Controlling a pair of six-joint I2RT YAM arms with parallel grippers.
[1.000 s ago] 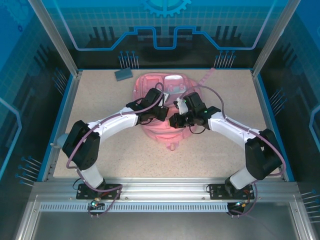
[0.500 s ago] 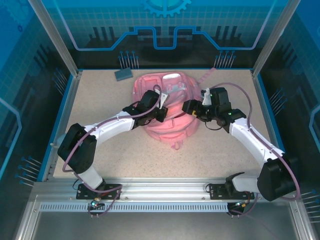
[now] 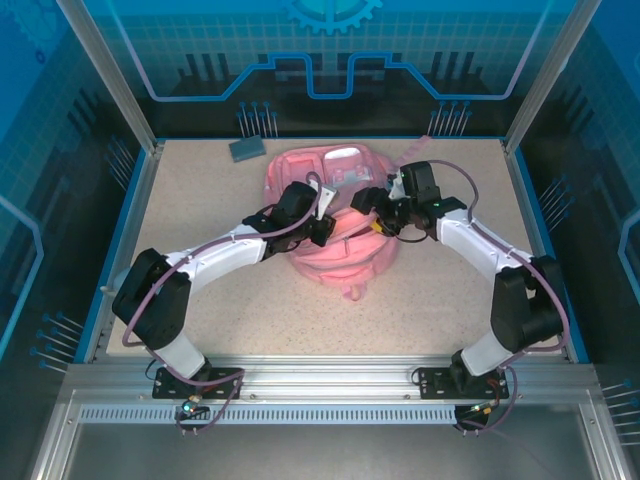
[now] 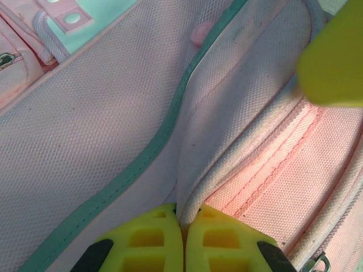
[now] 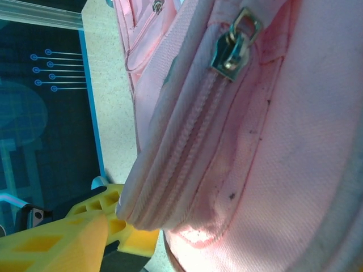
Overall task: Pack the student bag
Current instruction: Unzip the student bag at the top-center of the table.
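The student bag [image 3: 338, 255], pink, lies on the far middle of the table [image 3: 200, 190]. One pink strap [image 3: 412, 156] trails from it toward the far right corner. A small grey-blue pad [image 3: 246, 149] sits near the far left corner, close beside the bag.

Left arm: it reaches in from the left, and the left gripper [image 3: 322, 222] is on the bag's middle. In the left wrist view the left gripper [image 4: 182, 218] has its two yellow fingers pressed together on a raised fold of the bag's fabric [image 4: 102, 124], pinched just beside a line of teal piping [image 4: 147, 158]. A blurred yellow shape [image 4: 334, 56] stands at the upper right of that view. It is most likely a finger of the right gripper.

Right arm: it reaches in from the right, and the right gripper [image 3: 366, 203] is over the bag's right upper part, near the left gripper. In the right wrist view the right gripper [image 5: 110, 218] meets the end of a zipped ridge of the bag [image 5: 272, 141]. The ridge touches the far finger. The fingers do not clamp it. A metal zip pull [image 5: 232, 45] lies on the ridge, well apart from the fingers.
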